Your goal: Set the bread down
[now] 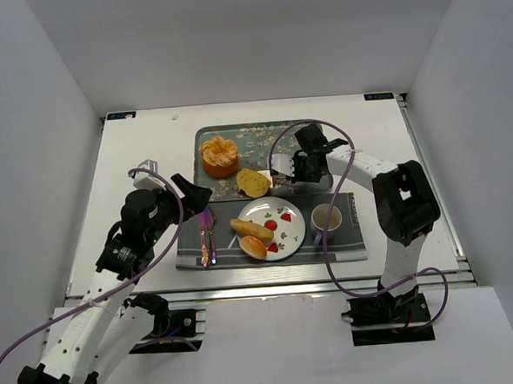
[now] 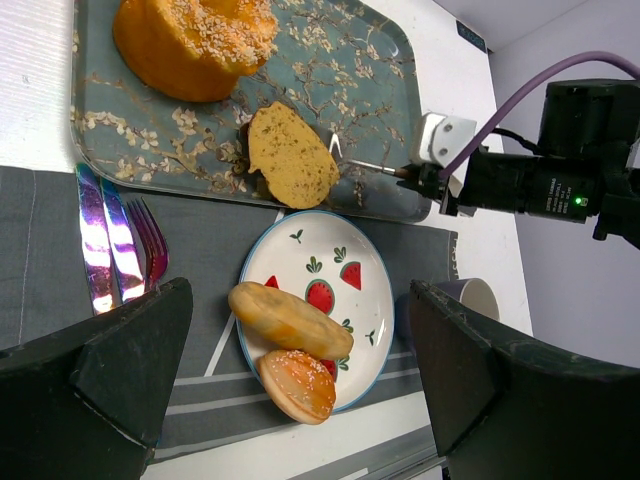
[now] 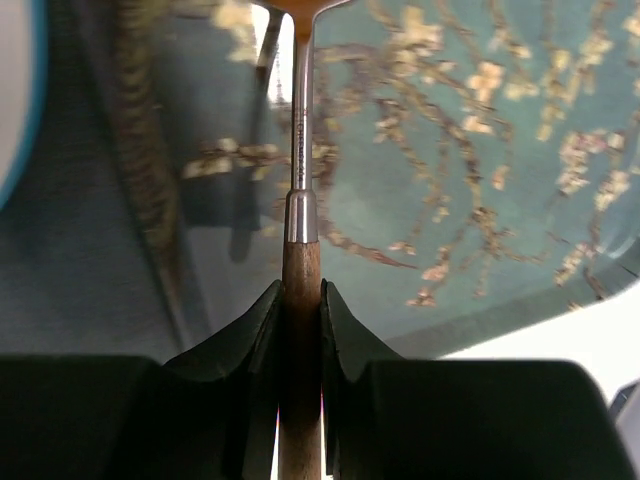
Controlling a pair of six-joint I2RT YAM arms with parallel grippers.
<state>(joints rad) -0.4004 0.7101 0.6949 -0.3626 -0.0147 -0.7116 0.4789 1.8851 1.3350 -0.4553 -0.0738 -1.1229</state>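
There are 3 bits of bread. The flat slice [image 1: 253, 183] lies on the flowery tray [image 1: 305, 135], near the tray's lower edge, in the middle of the top view. Just up and left of it on the same tray sits a big orange cake [image 1: 219, 155] with seeds on top.

The long roll [image 1: 252, 228] and the little bun [image 1: 254, 247] lie on the round plate [image 1: 287, 232] with watermelon pictures, below the tray. They are on the left side of the plate and touch each other, the bun lower than the roll. The plate sits on a gray mat [image 1: 347, 246]. A cup [image 1: 326, 220] stands on the mat just right of the plate. A shiny knife [image 2: 95, 240] and a fork [image 2: 150, 245] lie side by side on the mat to the left of the plate.

The right claw [image 3: 300, 320] is clenched on a tool [image 3: 302, 150] with a wooden handle and a thin metal stem. The tool points across the tray, and its tip is right at the edge of the slice. I cannot tell if it touches.

The left claw [image 1: 191, 193] is released, its 2 fingers [image 2: 130, 370] wide apart. It hangs over the upper left of the mat, near the knife and fork.
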